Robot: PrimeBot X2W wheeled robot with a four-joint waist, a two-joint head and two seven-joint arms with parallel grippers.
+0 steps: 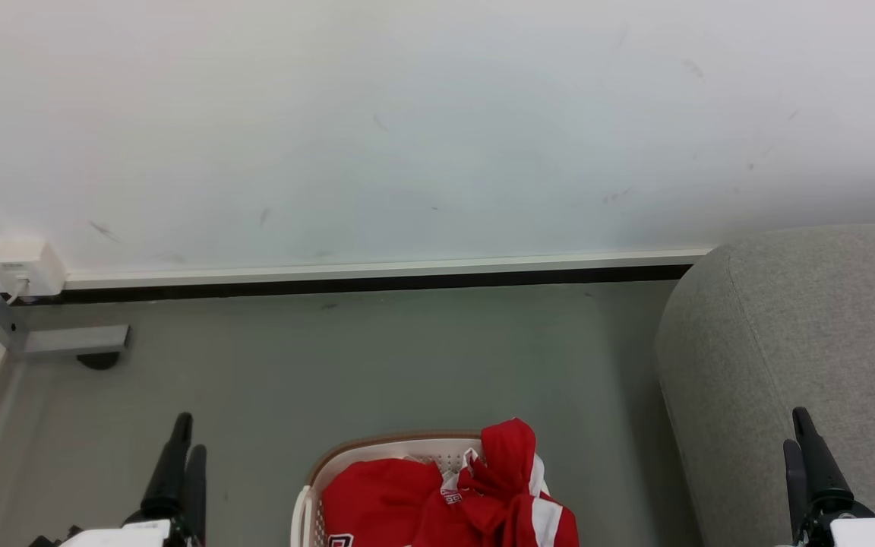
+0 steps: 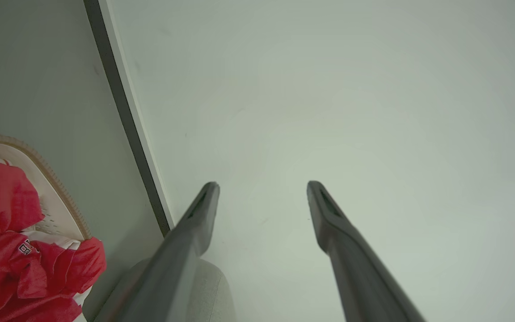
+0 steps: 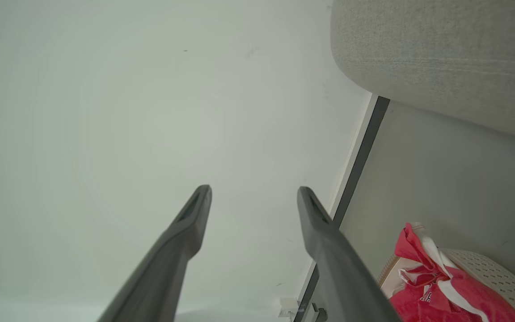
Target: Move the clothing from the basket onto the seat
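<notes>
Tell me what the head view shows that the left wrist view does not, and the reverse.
The head view adds the small white wall box and the right hand. The left wrist view adds the open gap between the left hand's two dark fingers. Both share the red sports jersey, heaped in the white perforated plastic basket, and the light grey fabric sofa.

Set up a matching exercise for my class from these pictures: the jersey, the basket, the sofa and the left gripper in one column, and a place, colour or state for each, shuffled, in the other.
1. jersey
2. basket
3. sofa
4. left gripper

A. open, holding nothing
B. grey, at the right of the head view
C. red and white, heaped up
D. white, perforated, brown-rimmed

Pairs: 1-C, 2-D, 3-B, 4-A
</notes>
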